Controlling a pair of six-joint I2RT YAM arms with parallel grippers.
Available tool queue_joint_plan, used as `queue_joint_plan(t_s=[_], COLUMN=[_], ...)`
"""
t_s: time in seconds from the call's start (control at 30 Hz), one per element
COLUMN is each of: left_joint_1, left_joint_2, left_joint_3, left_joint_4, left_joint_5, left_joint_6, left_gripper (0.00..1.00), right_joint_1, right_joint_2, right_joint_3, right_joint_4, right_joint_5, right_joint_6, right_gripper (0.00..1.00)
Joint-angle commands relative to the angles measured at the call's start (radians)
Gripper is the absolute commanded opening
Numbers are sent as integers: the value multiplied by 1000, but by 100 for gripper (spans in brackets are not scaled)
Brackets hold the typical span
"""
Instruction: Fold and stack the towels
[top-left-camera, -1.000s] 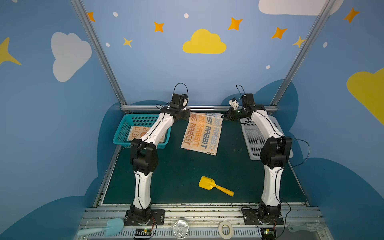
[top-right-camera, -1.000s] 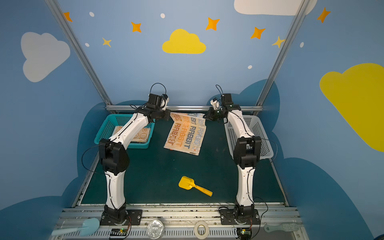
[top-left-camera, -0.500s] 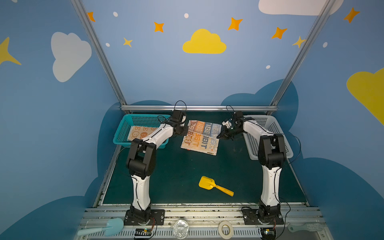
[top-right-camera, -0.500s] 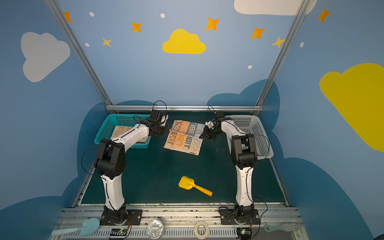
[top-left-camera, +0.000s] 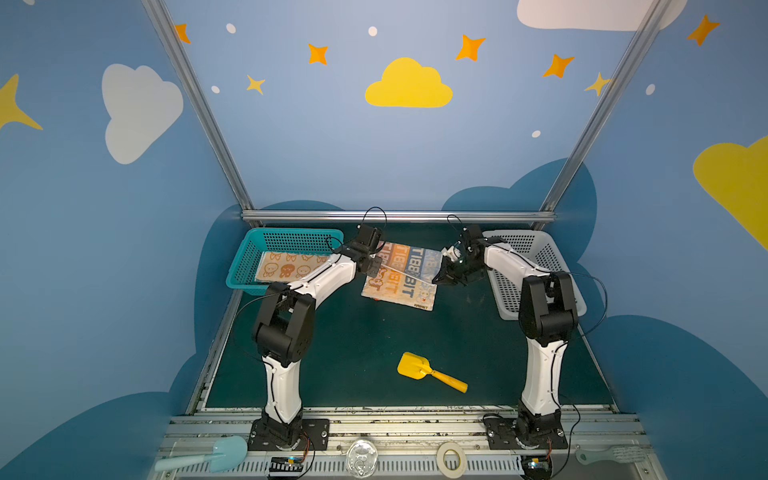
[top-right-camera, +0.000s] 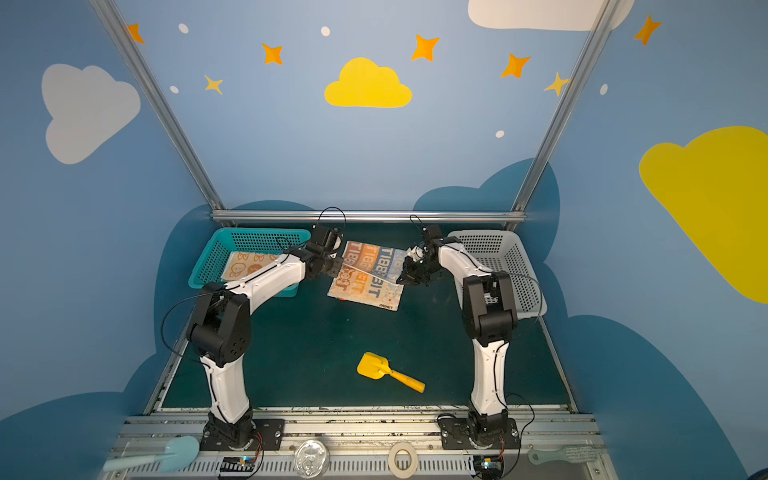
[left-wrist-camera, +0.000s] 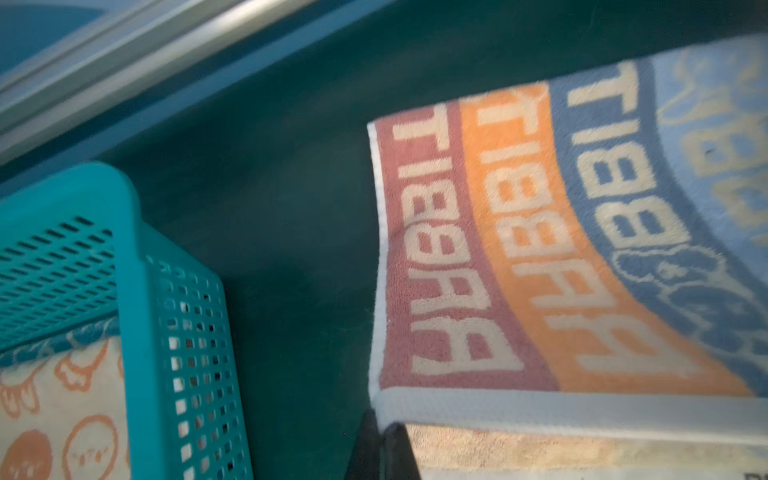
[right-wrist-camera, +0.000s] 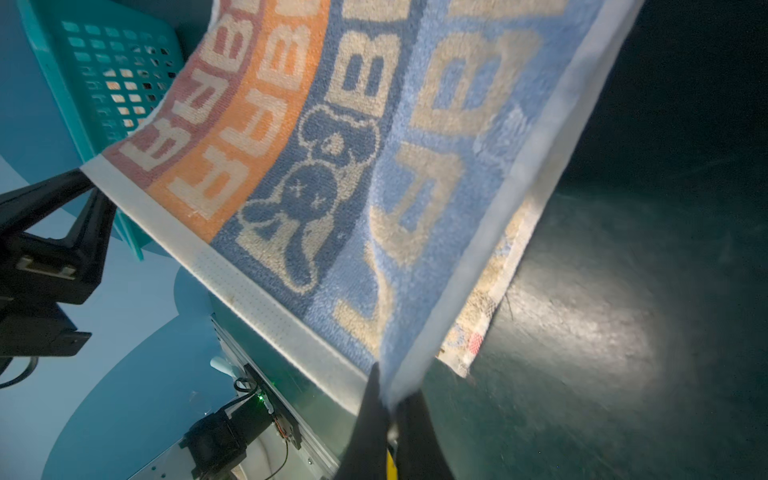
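Striped towel (top-left-camera: 401, 276): rose, orange and blue bands lettered RABBIT, at the back middle of the mat, between the two baskets. Its near half lies flat. Its white-hemmed edge is raised and stretched between my two grippers.
Green mat (top-left-camera: 374, 340): covers the table under everything.
White basket (top-left-camera: 505, 291): back right, beside my right arm.
Teal basket (top-left-camera: 286, 235): back left, with an orange-and-cream rabbit towel (top-left-camera: 291, 268) lying flat inside.
My left gripper (left-wrist-camera: 380, 440): pinched tight on the hem corner nearest the teal basket.
My right gripper (right-wrist-camera: 386, 399): clamped on the hem's opposite corner.
Yellow scoop (top-left-camera: 415, 368): on the mat nearer the front, well apart from the striped towel.
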Motion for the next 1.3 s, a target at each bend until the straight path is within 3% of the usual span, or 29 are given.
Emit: queue_joint_plan(t_s=[0.0,0.4,0.77,1.27], left_joint_1=[13,-23,-32,-56], left_joint_2=[-26,-10,-66,-26], left_joint_3=[-45,-144,-158,-249], left_joint_4=[0,29,12,14], left_joint_5=[-119,-134,-126,-108], left_joint_6=[-52,-87,-128,-159], left_gripper=[4,4,4,4], right_joint_1=[13,39,81,149], right_joint_2=[-13,-4,-161,-56], right_joint_3=[-70,-183,-194,-321], right_joint_4=[-41,32,-31,87], right_joint_5=[83,71,136,154], right_joint_6=[3,37,45,92], right_gripper=[0,0,0,5])
